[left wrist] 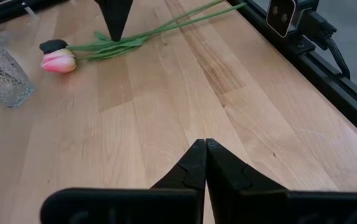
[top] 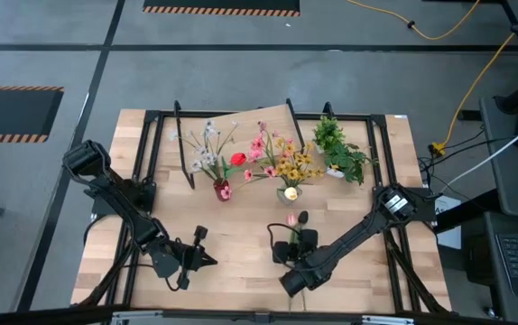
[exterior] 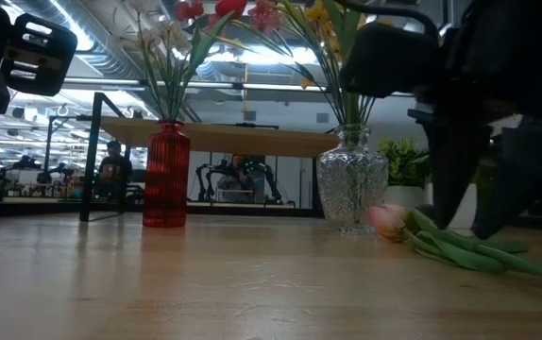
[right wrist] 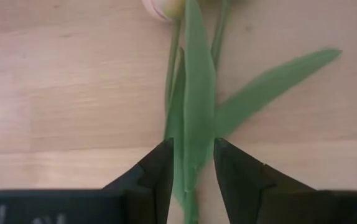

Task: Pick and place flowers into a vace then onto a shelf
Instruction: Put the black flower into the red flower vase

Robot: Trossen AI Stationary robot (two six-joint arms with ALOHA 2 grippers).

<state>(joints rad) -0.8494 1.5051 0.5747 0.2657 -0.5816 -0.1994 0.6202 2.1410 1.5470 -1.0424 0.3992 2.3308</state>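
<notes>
One pink tulip (exterior: 387,220) lies flat on my desk (top: 241,253), its green stem and leaves stretched toward the near edge. My right end effector (right wrist: 191,163) straddles that stem, a dark finger on either side of the leaves with gaps showing, so I read it as released rather than clamped. A second stem runs beside the first in the right wrist view, and I cannot tell whether it belongs to the same flower.

Bare wood spreads to the left of the tulip, and that is where my left end effector (left wrist: 204,163) waits, fingers clenched together on nothing, near the front left part of the desk. The desk's front rail with a small camera (left wrist: 285,15) bounds that side in the left wrist view.

Behind the tulip stand two vases. The clear cut-glass vase (exterior: 351,192) is just beside the bloom and carries yellow and pink flowers (top: 282,155). The red vase (exterior: 167,175) stands apart to its left with white flowers and a red one (top: 212,149). Both sit in front of the shelf (exterior: 219,139), a light-wood board on black legs. A green plant in a white pot (top: 338,151) occupies the far right corner.
</notes>
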